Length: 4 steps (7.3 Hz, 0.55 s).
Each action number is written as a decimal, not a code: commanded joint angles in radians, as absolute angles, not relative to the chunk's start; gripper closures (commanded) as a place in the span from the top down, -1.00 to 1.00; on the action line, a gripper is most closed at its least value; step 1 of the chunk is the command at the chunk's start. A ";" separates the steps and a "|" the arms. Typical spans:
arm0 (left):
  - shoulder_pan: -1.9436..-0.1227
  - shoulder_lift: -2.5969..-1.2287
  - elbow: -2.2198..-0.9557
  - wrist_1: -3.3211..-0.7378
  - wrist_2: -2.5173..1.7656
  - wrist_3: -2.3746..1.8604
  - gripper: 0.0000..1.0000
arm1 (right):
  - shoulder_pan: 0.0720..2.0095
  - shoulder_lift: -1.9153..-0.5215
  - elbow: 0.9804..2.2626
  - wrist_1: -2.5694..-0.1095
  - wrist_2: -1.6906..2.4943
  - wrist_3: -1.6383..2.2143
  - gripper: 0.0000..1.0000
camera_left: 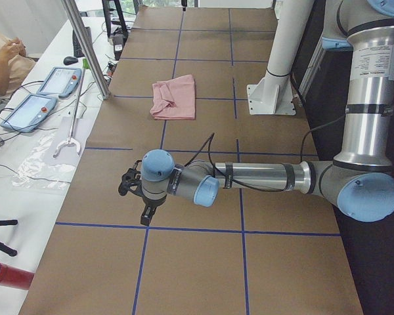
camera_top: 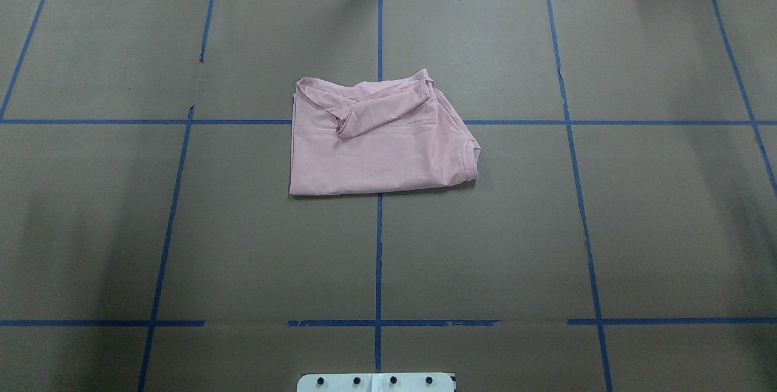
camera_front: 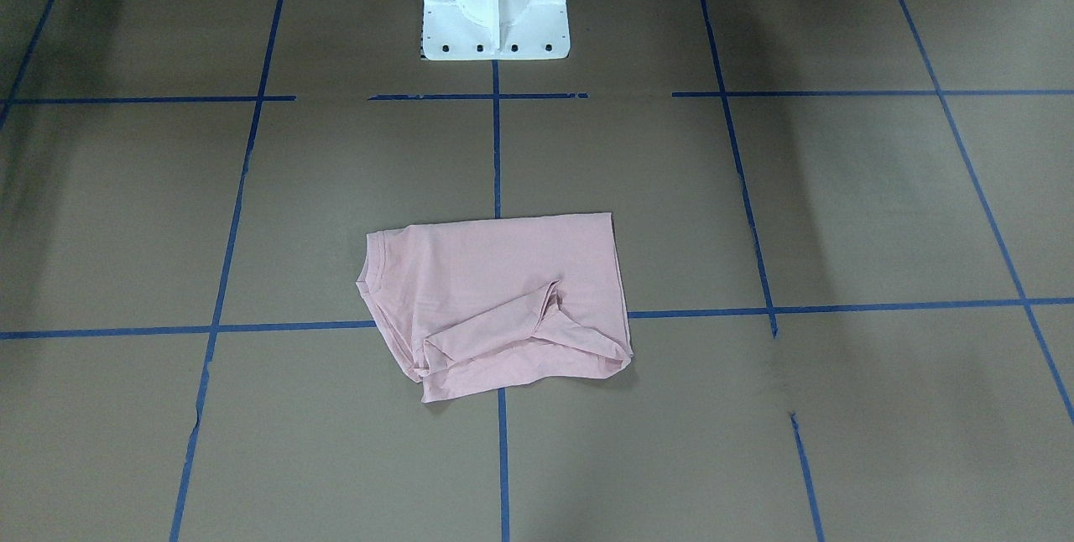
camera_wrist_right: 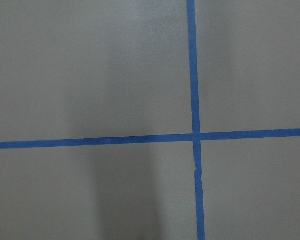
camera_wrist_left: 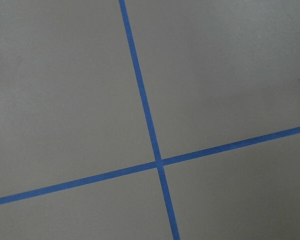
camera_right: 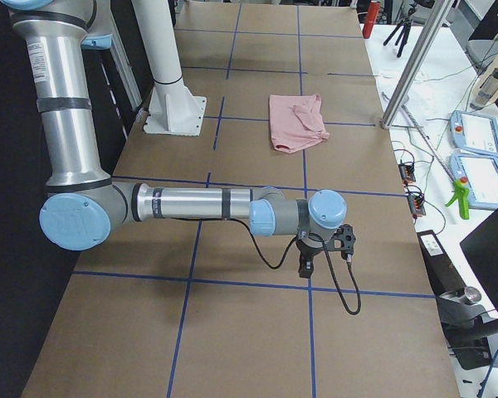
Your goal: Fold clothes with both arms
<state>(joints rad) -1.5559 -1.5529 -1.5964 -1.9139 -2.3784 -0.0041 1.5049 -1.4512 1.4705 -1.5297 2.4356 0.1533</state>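
The left grey metal-tube arm with light blue joint caps [camera_left: 262, 176] stretches level behind the left black two-finger gripper [camera_left: 145, 218], which points straight down below the bent wrist. Farther back from the gripper, past the elbow, the upper tube stands upright. The right grey metal-tube arm [camera_right: 191, 201] and right black two-finger gripper [camera_right: 304, 271] mirror this. Whether either gripper's jaws are parted cannot be told.

Left arm [camera_left: 256, 176] and right arm [camera_right: 191, 201] on a white pedestal [camera_front: 495, 1].
Both are silver-grey tubes with light blue joint caps, black bands, white printed labels and looping black cables [camera_left: 198, 149]. The left hand [camera_left: 146, 214] and right hand [camera_right: 305, 267] are black. Dark bolts [camera_front: 480, 48] line the finned pedestal's base plate.
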 commanded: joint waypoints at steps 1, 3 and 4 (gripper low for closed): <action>-1.555 -1.493 -1.675 -1.914 -2.381 -0.003 1.00 | 1.505 -1.453 1.476 -1.523 2.437 0.158 1.00; -1.554 -1.474 -1.692 -1.914 -2.379 -0.005 1.00 | 1.505 -1.453 1.479 -1.525 2.439 0.163 1.00; -1.554 -1.476 -1.692 -1.914 -2.379 -0.005 1.00 | 1.505 -1.454 1.480 -1.525 2.439 0.163 1.00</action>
